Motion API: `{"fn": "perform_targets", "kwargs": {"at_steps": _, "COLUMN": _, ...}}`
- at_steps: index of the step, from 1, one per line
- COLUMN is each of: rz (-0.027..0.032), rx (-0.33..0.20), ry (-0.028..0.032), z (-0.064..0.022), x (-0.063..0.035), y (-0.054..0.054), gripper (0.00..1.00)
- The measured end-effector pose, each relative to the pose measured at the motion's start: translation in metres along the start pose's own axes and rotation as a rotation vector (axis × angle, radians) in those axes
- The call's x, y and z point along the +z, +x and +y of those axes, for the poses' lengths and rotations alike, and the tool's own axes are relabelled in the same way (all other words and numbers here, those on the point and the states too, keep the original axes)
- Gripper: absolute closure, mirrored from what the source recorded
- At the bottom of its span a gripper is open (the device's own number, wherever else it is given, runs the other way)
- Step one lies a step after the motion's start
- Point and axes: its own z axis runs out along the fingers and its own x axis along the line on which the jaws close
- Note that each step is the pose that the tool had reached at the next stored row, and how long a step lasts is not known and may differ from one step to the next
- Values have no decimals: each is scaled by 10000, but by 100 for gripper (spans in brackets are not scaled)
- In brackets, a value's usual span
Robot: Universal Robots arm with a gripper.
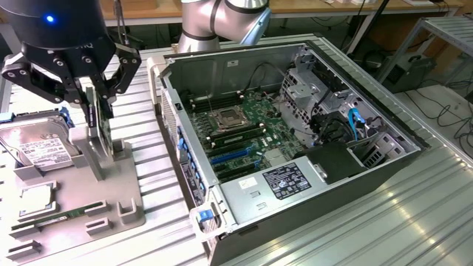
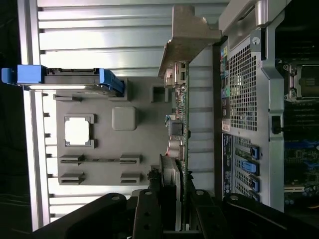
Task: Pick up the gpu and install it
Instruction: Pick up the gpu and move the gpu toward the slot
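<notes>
Nearest, a grey moulded fixture tray (image 1: 126, 183) lies on the ribbed aluminium bench (image 1: 384, 221). It holds a narrow green memory stick (image 1: 66, 215), a square silver processor chip (image 1: 37, 199) and a silver boxy hard drive with a white label (image 1: 41, 147). Above the tray's upright grey holder (image 1: 99, 160), the black robot gripper (image 1: 98, 98) has its fingers (image 2: 149, 214) clamped on the gpu (image 1: 97, 124) — a thin dark expansion card standing on edge, its pale metal bracket (image 2: 189, 35) at the end away from the grip. I cannot tell whether the card's lower edge is clear of the holder.

The risks, as I judge them: held off-centre, the long card could tilt or slip between the fingers. If it sits in its slot, a sideways move could snag it and drag the tray. Just beyond stands the open dark grey computer case (image 1: 333, 216), its wall close beside the tray — the bracket could clip that rim. A tilted card would also miss the blue expansion slots (image 1: 229, 158) on the green motherboard (image 1: 251, 122).

Behind are the grey robot arm (image 1: 214, 19), a wooden desk (image 1: 333, 5) and loose cables on the floor (image 1: 451, 111).
</notes>
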Motion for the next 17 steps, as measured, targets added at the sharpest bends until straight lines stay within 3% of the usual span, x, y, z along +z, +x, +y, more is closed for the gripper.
{"fn": "perform_targets", "kwargs": {"at_steps": 17, "rz": 7, "rx": 0, "ry": 0, "z": 6, "x": -202, "y": -13, "gripper": 73}}
